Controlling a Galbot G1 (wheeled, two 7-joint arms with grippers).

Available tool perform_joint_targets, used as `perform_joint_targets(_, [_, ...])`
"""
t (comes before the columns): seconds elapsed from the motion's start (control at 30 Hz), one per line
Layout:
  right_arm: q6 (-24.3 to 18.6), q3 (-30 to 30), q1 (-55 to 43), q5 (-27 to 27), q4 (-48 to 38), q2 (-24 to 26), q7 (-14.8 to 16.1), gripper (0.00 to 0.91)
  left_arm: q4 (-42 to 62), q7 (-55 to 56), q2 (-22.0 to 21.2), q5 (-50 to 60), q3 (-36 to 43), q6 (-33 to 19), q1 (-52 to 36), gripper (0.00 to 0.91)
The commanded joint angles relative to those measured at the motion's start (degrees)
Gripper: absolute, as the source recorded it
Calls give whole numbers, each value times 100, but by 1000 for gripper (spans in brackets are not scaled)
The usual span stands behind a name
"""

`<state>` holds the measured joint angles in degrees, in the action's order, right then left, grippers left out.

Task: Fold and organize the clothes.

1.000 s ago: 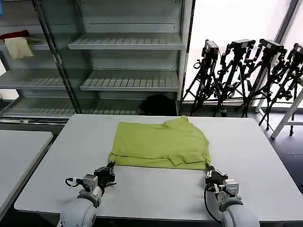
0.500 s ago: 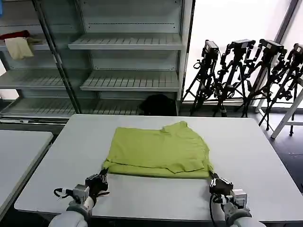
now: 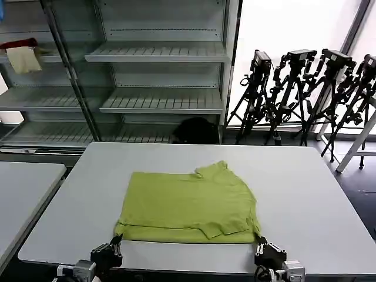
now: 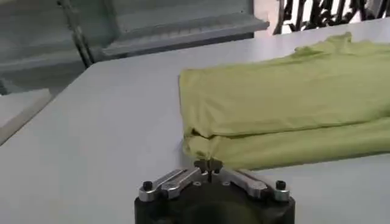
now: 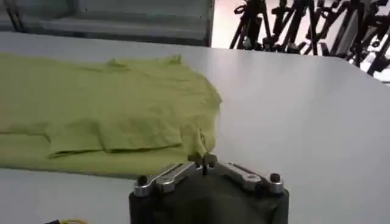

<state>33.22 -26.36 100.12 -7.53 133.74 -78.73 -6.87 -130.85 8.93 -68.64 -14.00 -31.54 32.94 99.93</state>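
Dragged nearer the worktop (image 3: 305, 194) edge since earlier: T-shirt (image 3: 188, 205), corners pinched by left gripper (image 3: 115, 241) and right gripper (image 3: 258, 240) jaws. Could slide off, unfold.

Bare table (image 3: 305, 194) flanks the T-shirt (image 3: 188, 202); shelving (image 3: 158, 76) stands behind.

The T-shirt (image 3: 188, 205) is soft, matt cloth, slightly creased, on a smooth, matt table (image 3: 305, 194).
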Motion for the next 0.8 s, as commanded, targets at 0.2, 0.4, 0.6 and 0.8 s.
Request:
perform_joint_targets(0.2, [-5,239,112,327,333,-153,-319,907,-295,512,-89,200,21,8,145,907])
perform_joint_targets(0.4, [-2,36,-166,479,518,-181,-353,907,-374,471,-85,678,-52,8,49,907])
perform_joint_targets(0.6, [5,0,-627,464,500,-171,-287,907,-358,400,-76,730,-325,5,-251,907])
perform_joint_targets(0.8, [32,38,-1621,-161,66,-29,-204,907,-128,-207,-34,407,-382,-11,-1170,907])
